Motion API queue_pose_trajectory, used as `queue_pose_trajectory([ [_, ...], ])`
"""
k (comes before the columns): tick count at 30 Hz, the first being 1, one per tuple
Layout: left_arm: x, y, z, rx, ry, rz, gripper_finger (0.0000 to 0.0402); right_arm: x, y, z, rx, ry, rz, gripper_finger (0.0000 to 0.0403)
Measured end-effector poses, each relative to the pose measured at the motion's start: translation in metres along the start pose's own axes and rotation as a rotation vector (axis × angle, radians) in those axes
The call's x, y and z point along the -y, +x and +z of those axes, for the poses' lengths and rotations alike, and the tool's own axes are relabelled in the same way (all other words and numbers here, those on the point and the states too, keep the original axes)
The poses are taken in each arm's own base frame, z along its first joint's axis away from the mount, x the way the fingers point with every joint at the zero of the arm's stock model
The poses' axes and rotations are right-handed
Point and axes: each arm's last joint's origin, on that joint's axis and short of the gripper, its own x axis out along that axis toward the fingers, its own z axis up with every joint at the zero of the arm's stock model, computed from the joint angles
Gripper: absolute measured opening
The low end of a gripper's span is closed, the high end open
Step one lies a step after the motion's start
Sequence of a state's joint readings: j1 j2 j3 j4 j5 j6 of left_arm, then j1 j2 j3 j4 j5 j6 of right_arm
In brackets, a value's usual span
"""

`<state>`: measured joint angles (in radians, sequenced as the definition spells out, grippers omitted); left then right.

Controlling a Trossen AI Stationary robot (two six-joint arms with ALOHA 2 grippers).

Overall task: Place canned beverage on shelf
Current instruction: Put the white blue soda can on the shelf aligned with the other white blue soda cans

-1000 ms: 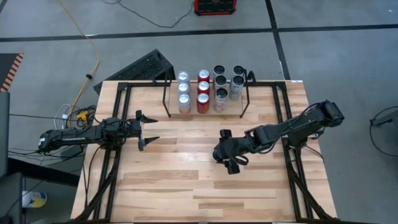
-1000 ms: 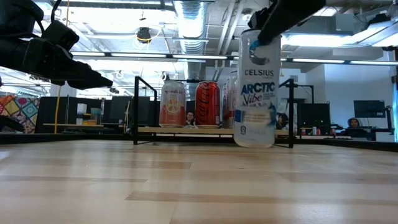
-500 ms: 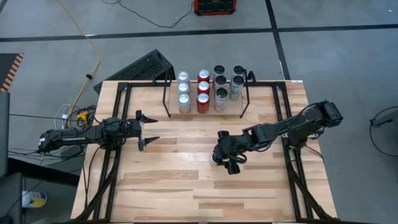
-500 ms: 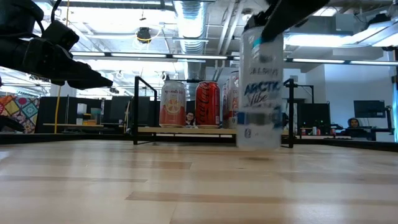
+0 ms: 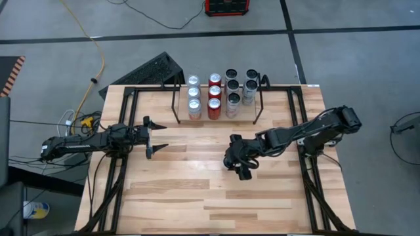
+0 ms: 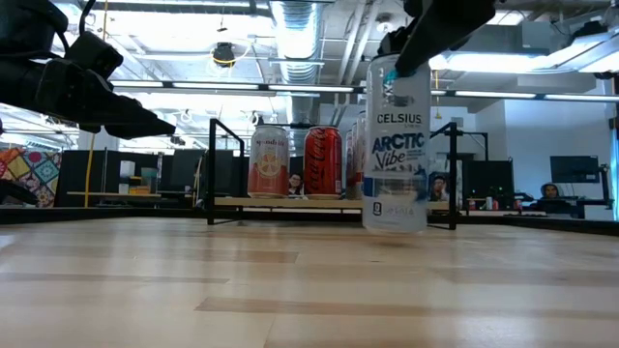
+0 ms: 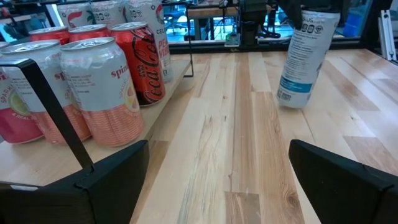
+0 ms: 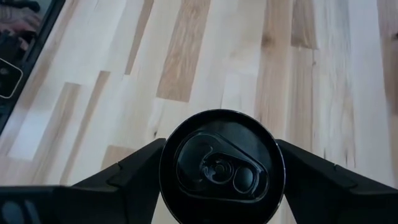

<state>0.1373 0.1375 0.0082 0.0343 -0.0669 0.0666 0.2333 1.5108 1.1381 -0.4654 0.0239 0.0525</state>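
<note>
Task partly done, by the look of it: the shelf (image 5: 218, 98) at the far edge of the table (image 5: 197, 196) already carries rows of cans, a pale column (image 5: 193, 95) on its left, a red column (image 5: 214, 95) next, then darker-topped silver ones to the right, with what looks like free room in the rightmost column. One can is not yet shelved. Left gripper (image 5: 156, 137) hangs over the left part of the table, well apart from any can, fingers spread wide and holding nothing; it appears to be waiting. In its wrist view the shelved cans sit just beside it and the white can (image 7: 306, 53) shows farther off. That can, a tall white Celsius, sits at mid-table, well short of the shelf; in the low view its base appears to hover just clear of the boards, slightly tilted. Right gripper (image 5: 237, 157) comes down on it from above, fingers (image 8: 134, 171) flanking the dark lid (image 8: 221, 167) on both sides, set wide around the can's body and seemingly gripping it. Left to do, as I judge it: carry the can to the shelf, set it upright in the free spot, let go
</note>
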Motion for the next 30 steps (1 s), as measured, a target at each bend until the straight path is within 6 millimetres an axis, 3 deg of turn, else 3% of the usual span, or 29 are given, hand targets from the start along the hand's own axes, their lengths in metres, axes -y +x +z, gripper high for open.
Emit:
queue_pose_trajectory([
  [8,0.000,0.000,0.000,0.000,0.000,0.000,0.0373,0.000,0.000,-0.001,-0.006,0.021,-0.001,0.0309],
  [21,0.000,0.000,0.000,0.000,0.000,0.000,0.0373,0.001,-0.001,-0.001,-0.012,0.017,-0.032,0.0349],
  [30,0.000,0.000,0.000,0.001,0.000,0.000,0.0373,0.001,-0.025,0.032,0.084,0.084,-0.091,0.0346],
])
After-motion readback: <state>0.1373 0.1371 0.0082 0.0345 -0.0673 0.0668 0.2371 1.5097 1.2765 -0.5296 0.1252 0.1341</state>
